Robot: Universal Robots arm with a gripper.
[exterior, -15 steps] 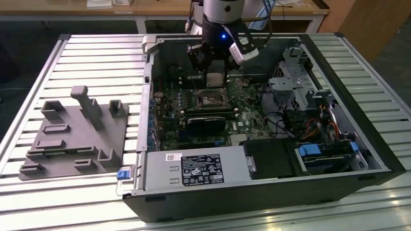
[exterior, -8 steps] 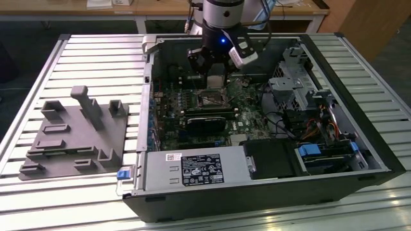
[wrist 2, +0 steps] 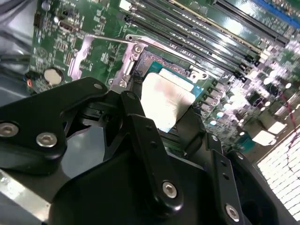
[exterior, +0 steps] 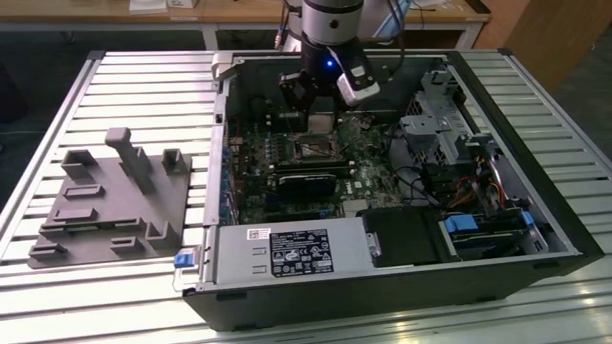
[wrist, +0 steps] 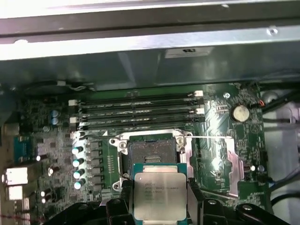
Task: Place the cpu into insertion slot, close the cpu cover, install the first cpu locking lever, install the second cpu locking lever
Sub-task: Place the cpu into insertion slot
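**Gripper pinches the cpu just short of the bare socket**

Black fingers (wrist: pixel 126 197) of the gripper (wrist: pixel 159 197) stand closest in both wrist views. They press on two opposite edges of the cpu (wrist: pixel 159 192) and pinch it between them. In the first wrist view the cpu's pale silver-grey face is turned toward the camera, with a green edge showing along one side. In the second wrist view the cpu (wrist 2: pixel 166 101) sits between the two finger links, tilted against the green motherboard (wrist 2: pixel 61 42) behind it.

The insertion slot (wrist: pixel 152 150) lies just beyond the cpu, its dark centre exposed inside a silvery rim. The cpu is not seated in it, and in the first wrist view it overlaps only the edge of the slot closest to the gripper. A thin metal lever (wrist: pixel 211 137) stretches away from one corner of the rim. Long memory slots (wrist: pixel 136 110) run parallel on the side of the slot away from the cpu.

In the exterior view the arm reaches down into the far part of the open computer case (exterior: pixel 383 301), which lies on a slatted table (exterior: pixel 143 86). The gripper (exterior: pixel 320 107) hangs over the board with the cpu (exterior: pixel 323 123) at its tip. The insertion slot (exterior: pixel 313 148) is just on the near side of the cpu, close but apart. A black card (exterior: pixel 306 179) lies nearer still. A grey fixture (exterior: pixel 105 208) rests on the table at the exterior view's left, well apart from the gripper.
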